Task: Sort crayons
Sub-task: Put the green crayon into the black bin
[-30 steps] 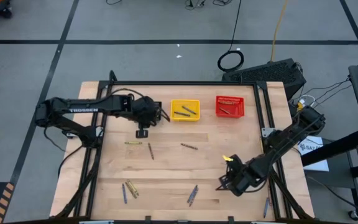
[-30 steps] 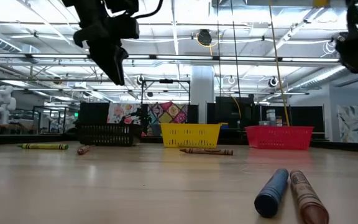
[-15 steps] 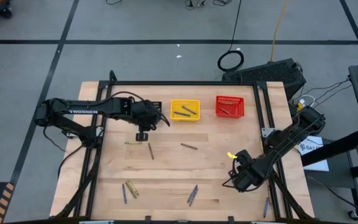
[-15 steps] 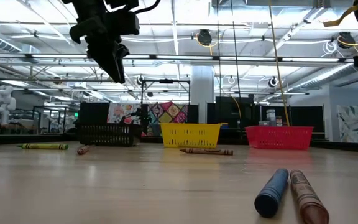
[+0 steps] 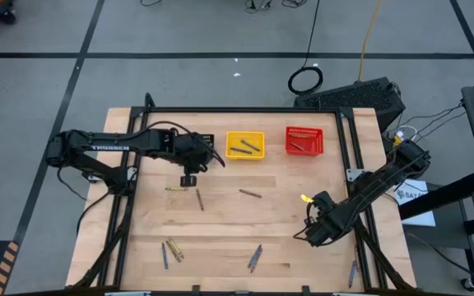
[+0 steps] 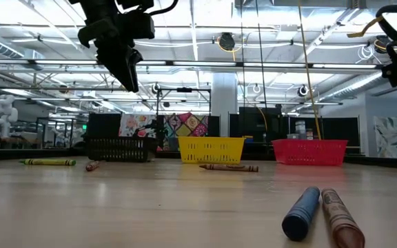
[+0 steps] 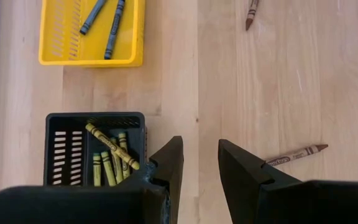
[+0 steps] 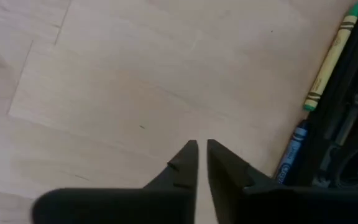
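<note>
Across the table [image 5: 220, 222] loose crayons lie scattered: an olive one [image 5: 176, 189] and a brown one [image 5: 198, 198] just below the left gripper [image 5: 188, 176], another brown one [image 5: 249, 194] at mid-table, and small groups near the front edge [image 5: 171, 250] [image 5: 255, 256]. Others already sit in the baskets: olive in the black basket [image 7: 95, 149], blue in the yellow basket [image 7: 92, 31], some in the red basket [image 5: 304, 141].

Left gripper hovers above the table beside the black basket, jaws moderately apart and empty. Right gripper [image 5: 309, 238] hangs over bare wood near the front right, jaws nearly closed, holding nothing; an olive crayon [image 8: 328, 62] and a blue one [image 8: 291, 152] lie against the frame rail nearby.

Judgement: crayons are light, stiff and brittle, with paper wrappers giving fair grip; round bodies will roll if nudged. Best hold is across the mid-length, jaws square to the stick, with light pressure. Those touching one another or the rail need separating first.
</note>
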Robot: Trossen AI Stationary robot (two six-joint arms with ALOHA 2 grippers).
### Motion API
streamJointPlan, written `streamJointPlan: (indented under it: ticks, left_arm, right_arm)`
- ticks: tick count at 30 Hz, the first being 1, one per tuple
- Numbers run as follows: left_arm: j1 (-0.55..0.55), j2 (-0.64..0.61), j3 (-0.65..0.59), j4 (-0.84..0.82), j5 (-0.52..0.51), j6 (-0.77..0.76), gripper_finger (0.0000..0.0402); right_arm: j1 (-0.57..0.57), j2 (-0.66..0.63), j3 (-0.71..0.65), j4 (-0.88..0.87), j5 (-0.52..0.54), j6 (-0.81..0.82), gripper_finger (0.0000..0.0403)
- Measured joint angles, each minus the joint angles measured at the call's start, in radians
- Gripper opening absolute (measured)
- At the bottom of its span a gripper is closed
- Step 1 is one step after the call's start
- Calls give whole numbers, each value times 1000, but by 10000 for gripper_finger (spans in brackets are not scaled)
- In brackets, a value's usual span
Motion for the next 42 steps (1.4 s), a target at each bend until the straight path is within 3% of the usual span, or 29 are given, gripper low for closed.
streamJointPlan:
  ticks: [15,20,29,32,42]
  left_arm:
    - [0,0,0,0,0,0,100]
    - [0,0,0,0,0,1,100]
    - [0,0,0,19,0,0,100]
    - [0,0,0,19,0,0,100]
    - [0,0,0,18,0,0,100]
  right_arm:
    - [-1,0,-8,-138,-7,-28,1]
    - [-35,0,-64,-139,-55,-212,0]
    - [-164,0,-111,-159,-12,-671,0]
    - [-210,0,-125,-150,32,-758,0]
    - [-335,0,-206,-123,-3,-957,0]
